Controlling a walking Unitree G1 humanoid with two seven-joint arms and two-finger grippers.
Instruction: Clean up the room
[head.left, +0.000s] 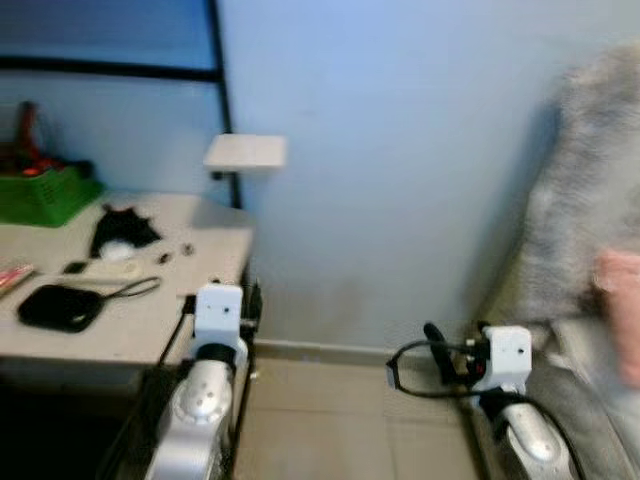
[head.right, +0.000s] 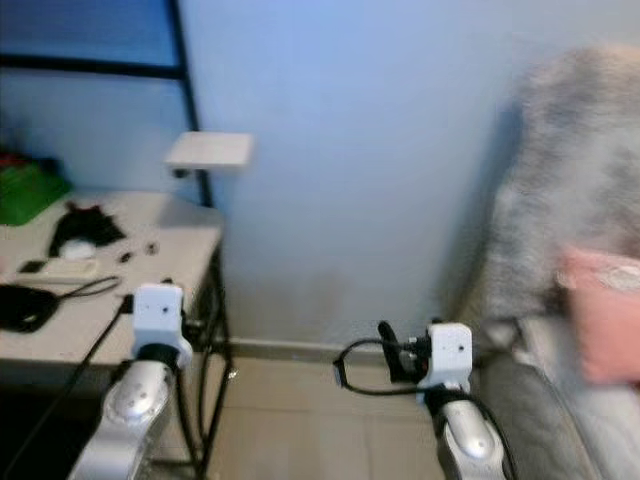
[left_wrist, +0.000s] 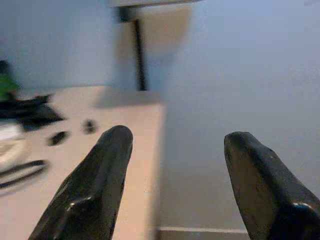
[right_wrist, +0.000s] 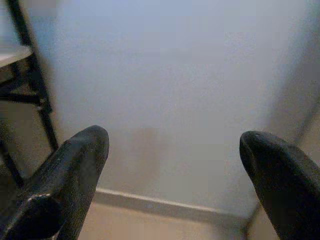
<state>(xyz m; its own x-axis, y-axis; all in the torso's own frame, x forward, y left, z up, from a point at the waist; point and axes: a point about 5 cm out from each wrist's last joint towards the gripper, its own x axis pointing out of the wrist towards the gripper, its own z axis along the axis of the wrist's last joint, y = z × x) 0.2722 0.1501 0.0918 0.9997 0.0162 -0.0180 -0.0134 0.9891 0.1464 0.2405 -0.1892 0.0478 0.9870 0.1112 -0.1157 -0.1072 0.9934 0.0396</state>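
My left gripper (left_wrist: 172, 165) — fingers apart, holding nothing — points over the table (head.left: 215, 235) edge at lower left of the head view. My right gripper (right_wrist: 175, 165), likewise spread and empty, faces the wall (head.left: 400, 150) near the floor. Clutter lies at left — a black pouch (head.left: 60, 306), dark cloth (head.left: 122, 230), green basket (head.left: 45, 195). A grey furry throw (head.left: 590, 200) hangs at right.

Beige table (head.left: 150, 330) with green basket (head.left: 45, 195), black pouch (head.left: 60, 307)

pink thing (head.left: 622, 310): right edge, blurred, cut off
green basket (head.left: 42, 192): left edge, cut off
small desk items (head.left: 175, 252): too blurred to identify
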